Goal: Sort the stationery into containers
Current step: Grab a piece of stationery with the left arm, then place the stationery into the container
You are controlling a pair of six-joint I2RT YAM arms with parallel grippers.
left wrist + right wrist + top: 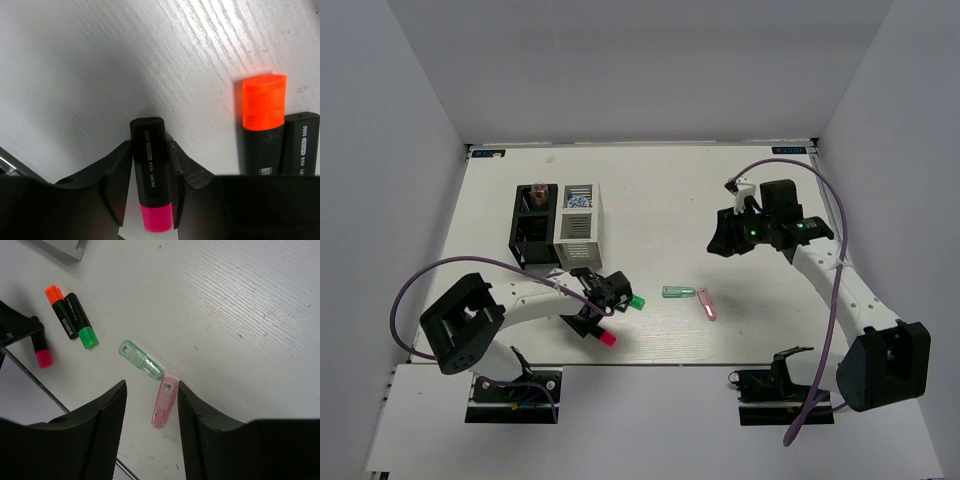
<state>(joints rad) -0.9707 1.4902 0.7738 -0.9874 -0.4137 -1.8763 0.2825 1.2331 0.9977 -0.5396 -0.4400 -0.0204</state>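
Observation:
My left gripper (596, 316) (150, 156) is shut on the pink-capped black marker (607, 338) (151, 185), low over the table. The orange-capped marker (263, 102) and the green-capped marker (636, 301) lie side by side just beyond it; the right wrist view shows the orange (59, 311), the green (83, 328) and the pink one (42, 353). A translucent green capsule (677, 292) (141, 359) and a pink capsule (707, 305) (165, 402) lie mid-table. My right gripper (733, 236) (151, 405) is open and empty, high above them. The black box (525, 235) and the white box (576, 232) stand at the back left.
The black box holds a roll (538, 192) in its far compartment, and the white box holds a blue-white roll (579, 201). The arm bases and cables are at the near edge. White walls close off the table at the back and sides.

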